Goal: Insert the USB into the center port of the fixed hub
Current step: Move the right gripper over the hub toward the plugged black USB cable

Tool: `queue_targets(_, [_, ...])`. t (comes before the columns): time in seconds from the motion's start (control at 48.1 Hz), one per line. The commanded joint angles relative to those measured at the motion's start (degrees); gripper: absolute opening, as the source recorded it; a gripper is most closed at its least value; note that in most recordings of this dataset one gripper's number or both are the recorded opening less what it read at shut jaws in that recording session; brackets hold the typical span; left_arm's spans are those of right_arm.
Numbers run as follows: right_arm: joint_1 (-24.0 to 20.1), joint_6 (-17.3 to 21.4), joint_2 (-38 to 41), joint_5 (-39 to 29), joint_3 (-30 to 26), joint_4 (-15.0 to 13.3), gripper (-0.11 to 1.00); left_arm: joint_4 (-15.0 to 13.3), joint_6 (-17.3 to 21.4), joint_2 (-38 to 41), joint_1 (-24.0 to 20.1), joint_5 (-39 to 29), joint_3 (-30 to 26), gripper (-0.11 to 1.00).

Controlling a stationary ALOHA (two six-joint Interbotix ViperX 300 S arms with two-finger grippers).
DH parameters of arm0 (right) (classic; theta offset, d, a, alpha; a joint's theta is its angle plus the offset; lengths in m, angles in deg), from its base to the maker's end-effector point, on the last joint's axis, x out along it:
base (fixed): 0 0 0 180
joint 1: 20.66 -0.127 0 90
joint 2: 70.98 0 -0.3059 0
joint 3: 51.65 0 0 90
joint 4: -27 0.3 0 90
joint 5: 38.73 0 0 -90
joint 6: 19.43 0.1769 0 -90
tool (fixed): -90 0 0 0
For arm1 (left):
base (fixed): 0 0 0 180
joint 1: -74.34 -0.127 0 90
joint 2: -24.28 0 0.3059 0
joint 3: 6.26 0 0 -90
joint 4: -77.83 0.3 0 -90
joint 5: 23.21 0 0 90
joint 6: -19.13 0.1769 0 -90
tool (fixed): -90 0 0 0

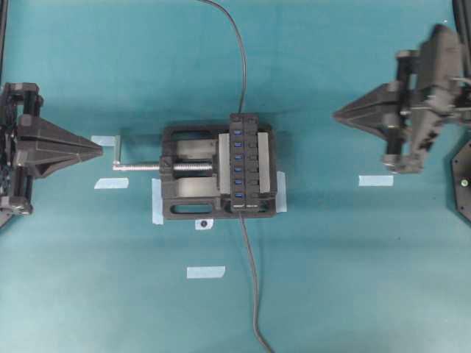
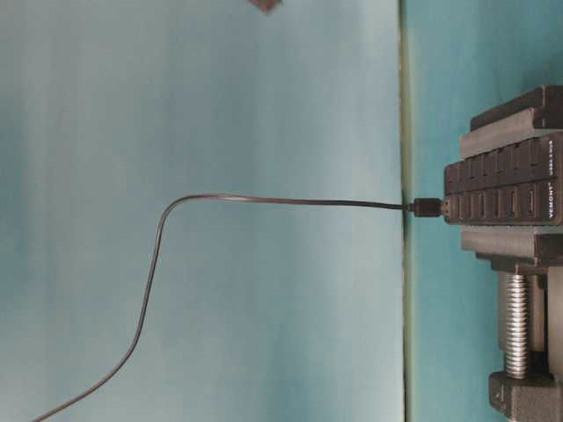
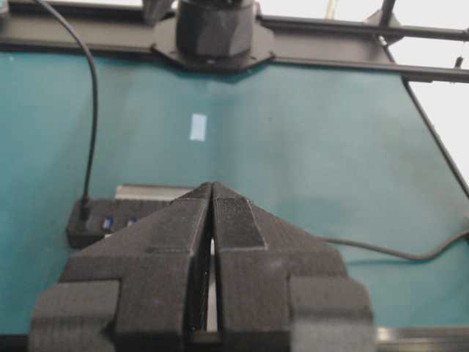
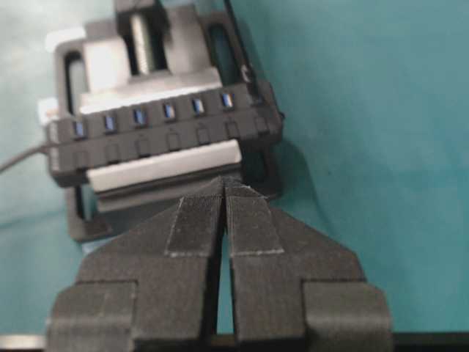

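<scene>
A teal table [image 1: 353, 279] carries a black vise [image 1: 184, 202] clamping the fixed hub [image 1: 254, 162], its center port [image 1: 238, 168] bare among identical blue slots. Your left gripper [image 1: 97, 149] and right gripper [image 1: 338, 114] sit well apart from it, both closed on nothing. A far cable [image 1: 239, 59] and a near cable [image 1: 252, 294] each meet a hub end, and which one carries the USB cannot be told, so you risk seizing the fixed lead or entering a neighbouring slot.
</scene>
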Motion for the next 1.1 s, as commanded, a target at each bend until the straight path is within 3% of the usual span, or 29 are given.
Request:
queue_targets(0.0, [0.5,-0.1,2.4,0.2,-2.7,-0.4,0.04,0.2,-0.1,0.3,-0.1,0.2,-1.7,0.0])
queue_targets(0.623, [1.1,-0.3,23.1,0.0,-15.0,-6.8,0.04,0.2,-0.3,0.3,0.0,0.2,-1.5,0.0])
queue_targets(1.08, [1.5,-0.3,32.1,0.1,-19.2,-7.0,0.04,0.2,-0.3,0.2,-0.1,0.2,-1.2,0.0])
